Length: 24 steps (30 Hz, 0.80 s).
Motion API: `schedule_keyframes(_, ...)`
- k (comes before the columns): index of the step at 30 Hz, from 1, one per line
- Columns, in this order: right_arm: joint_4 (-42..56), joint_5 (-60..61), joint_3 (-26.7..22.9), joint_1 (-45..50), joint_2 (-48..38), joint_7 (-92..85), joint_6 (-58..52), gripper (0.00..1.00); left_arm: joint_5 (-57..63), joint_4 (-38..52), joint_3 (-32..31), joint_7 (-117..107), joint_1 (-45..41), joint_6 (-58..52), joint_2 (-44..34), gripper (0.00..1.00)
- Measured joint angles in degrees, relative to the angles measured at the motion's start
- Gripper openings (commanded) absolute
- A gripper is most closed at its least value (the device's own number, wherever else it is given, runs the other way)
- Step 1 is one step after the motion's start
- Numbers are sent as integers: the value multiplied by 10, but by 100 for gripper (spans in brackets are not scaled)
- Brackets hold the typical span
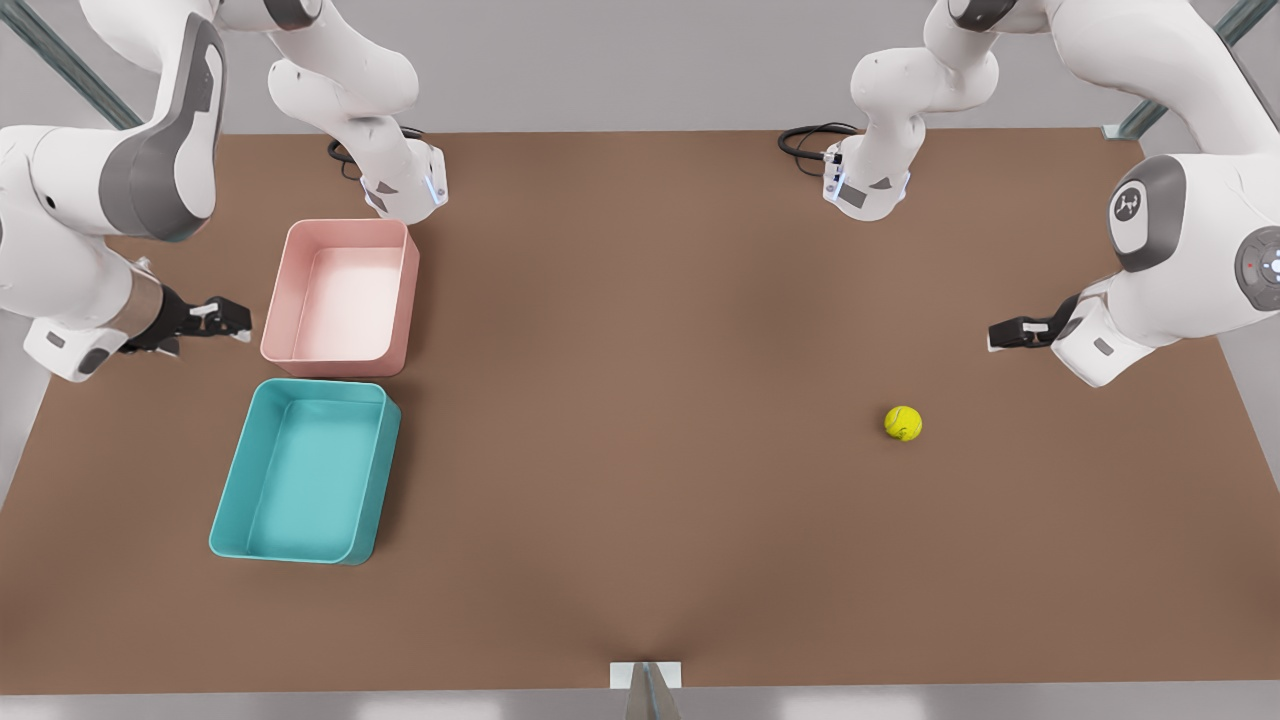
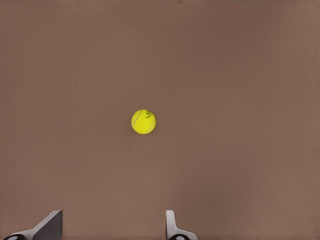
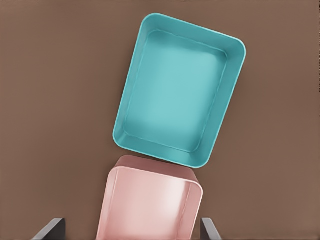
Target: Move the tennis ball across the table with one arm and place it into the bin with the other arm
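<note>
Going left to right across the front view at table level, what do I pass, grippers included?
Right gripper → teal bin and pink bin, overlapping in span → tennis ball → left gripper.

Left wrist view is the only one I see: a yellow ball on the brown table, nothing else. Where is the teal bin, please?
Observer: The teal bin stands empty on the table near the front view's left edge. That is far from the tennis ball, which lies toward the front view's right.
Operator: Which arm is nearer to the bin?
Observer: The right one. The right tool waits open at the front view's left, beside a pink bin that stands next to the teal one. Your left tool, also open, hovers at the front view's right, near the ball.
</note>
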Motion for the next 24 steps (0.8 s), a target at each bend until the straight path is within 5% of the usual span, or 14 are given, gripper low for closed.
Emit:
schedule_keyframes(2,-5,0,-1,0,-3,7,2,100,0,0,0,0,0,-1,1,100)
schedule_keyframes(3,-9,0,-1,0,-3,10,2,100,-1,-6,0,0,0,1,2,40)
schedule_keyframes(4,-13,-1,-1,1,-2,13,2,100,-1,-36,0,9,0,14,2,21)
schedule_keyframes(10,-29,-1,-1,5,13,29,4,100,26,-280,0,166,3,269,41,21)
schedule_keyframes(16,-24,2,-1,8,36,40,7,100,44,-301,1,408,31,440,103,21)
schedule_keyframes(24,7,1,-5,3,63,50,20,100,49,-320,1,680,38,504,129,21)
